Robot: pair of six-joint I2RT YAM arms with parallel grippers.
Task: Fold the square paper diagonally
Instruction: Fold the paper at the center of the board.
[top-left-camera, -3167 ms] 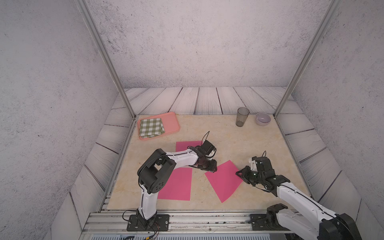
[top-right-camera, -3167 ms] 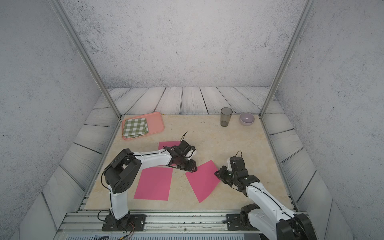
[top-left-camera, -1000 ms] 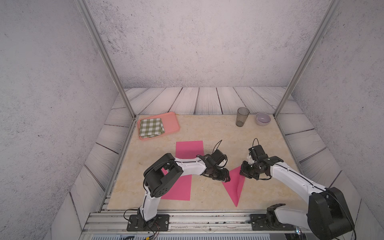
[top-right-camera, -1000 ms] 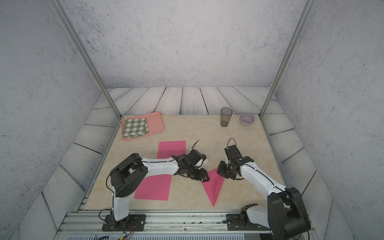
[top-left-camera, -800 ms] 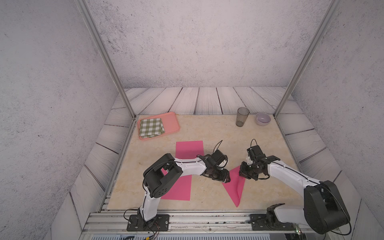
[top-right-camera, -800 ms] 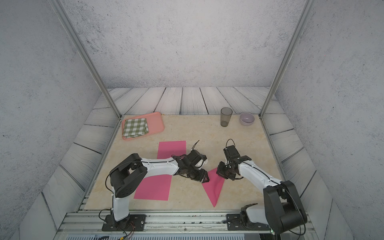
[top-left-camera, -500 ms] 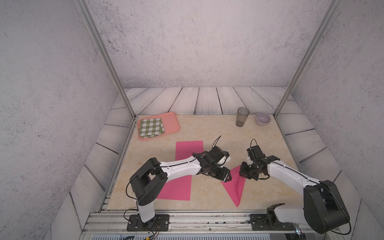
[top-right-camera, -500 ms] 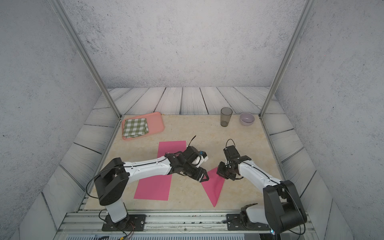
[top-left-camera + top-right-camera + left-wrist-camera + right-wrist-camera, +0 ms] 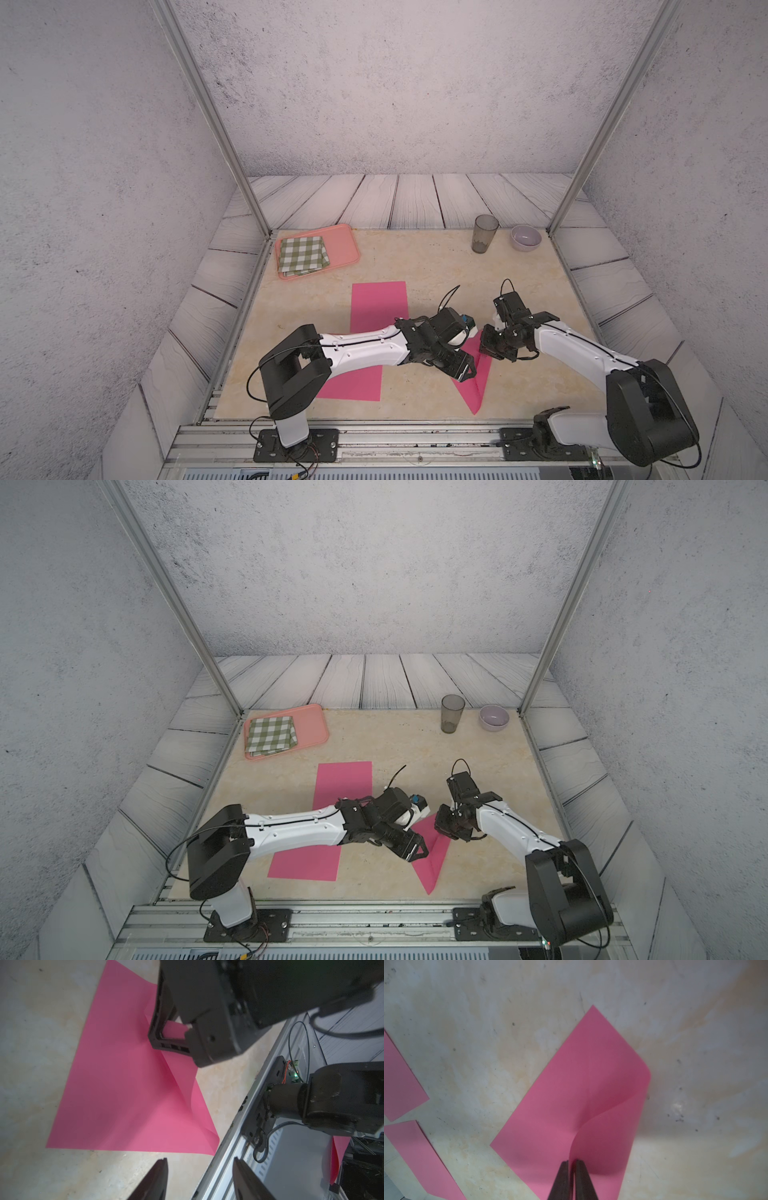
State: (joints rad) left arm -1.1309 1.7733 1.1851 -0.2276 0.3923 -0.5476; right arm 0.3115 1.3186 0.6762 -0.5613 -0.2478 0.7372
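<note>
While right gripper (image 9: 572,1162) pinches raised corner of pink square paper (image 9: 566,1088), flap curving over lower layer, left gripper (image 9: 200,1160) hovers just beside paper's edge, fingers spread.

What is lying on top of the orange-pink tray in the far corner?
A folded green checked cloth lies on the tray, covering roughly half of it. The rest of the tray is bare. Whatever might be under the cloth is covered, so it cannot be seen.

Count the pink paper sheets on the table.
3. The far sheet lies flat mid-table; the near sheet lies by the front edge, both partly under the left arm; the folded sheet is pinched by the right gripper. Others may be hidden.
</note>
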